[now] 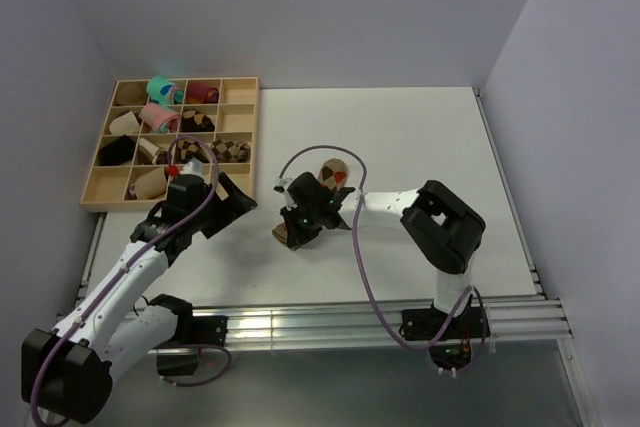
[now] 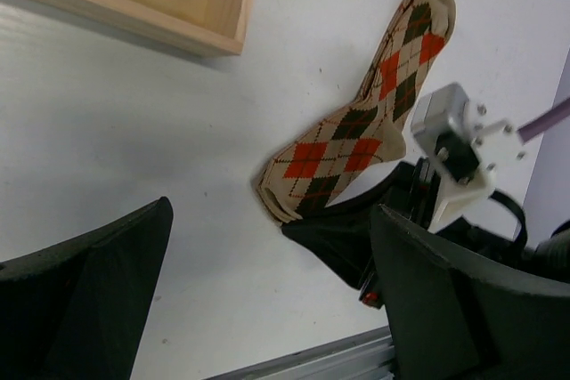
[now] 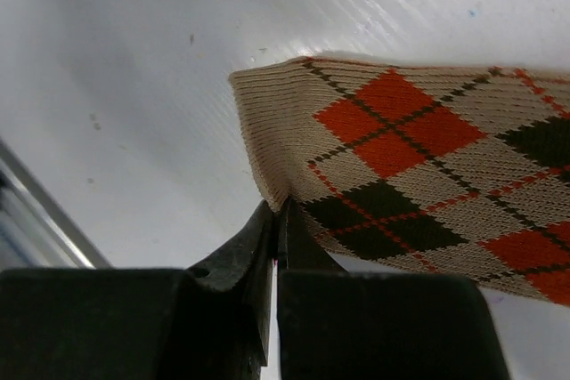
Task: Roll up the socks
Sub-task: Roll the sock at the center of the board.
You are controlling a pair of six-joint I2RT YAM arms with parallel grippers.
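Tan argyle fabric socks, brown and orange-red diamonds: flat on white table | right gripper: pinching ribbed cuff edge | left gripper: spread, empty, nearby | step: starting roll | next: likely curl cuff toward toe

A white, matte table with a few faint scuffs fills most of the scene, closed in by 3 plain pale lavender-grey walls: a back wall, a left wall and a right wall, all lit evenly with only soft shadows. At the far left sits a light wooden compartment tray, 4 columns wide, with rolled socks in several cells. Silver aluminium rails run along the near edge, with grey floor below them.
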